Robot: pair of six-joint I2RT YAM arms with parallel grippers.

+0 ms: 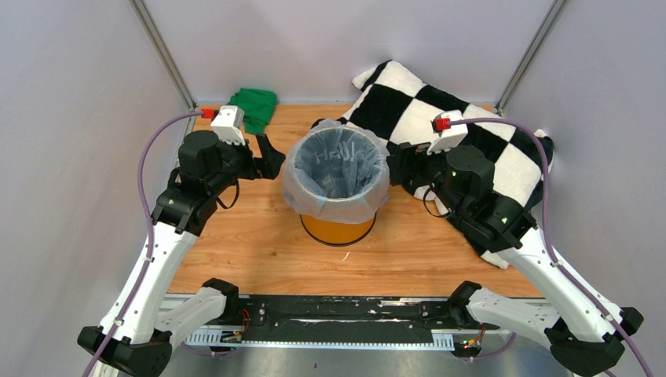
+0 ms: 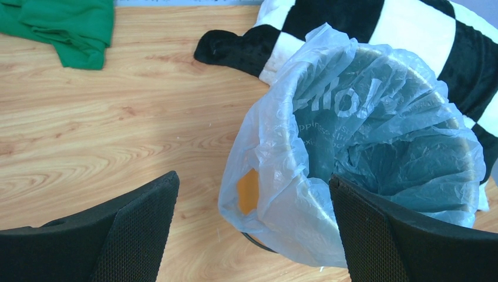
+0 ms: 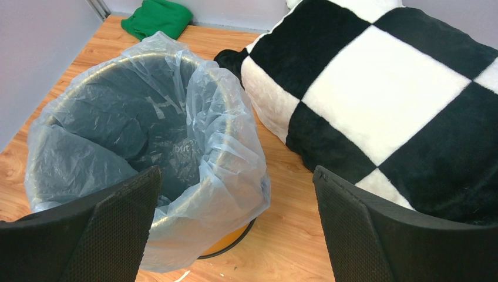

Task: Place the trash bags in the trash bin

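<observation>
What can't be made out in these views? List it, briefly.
Trash bin floor: all views, covered by the trash bag.
Print on the bag: every view, crumpled, only fragments legible.
Checkered blanket: right wrist view, cut by the right edge.
Green cloth: left wrist view, cut by the top edge.

The draped trash bag hides most of the trash bin's orange wall.

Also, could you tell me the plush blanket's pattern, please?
Plush blanket: black-and-white checks, clearest in the right wrist view.
</observation>
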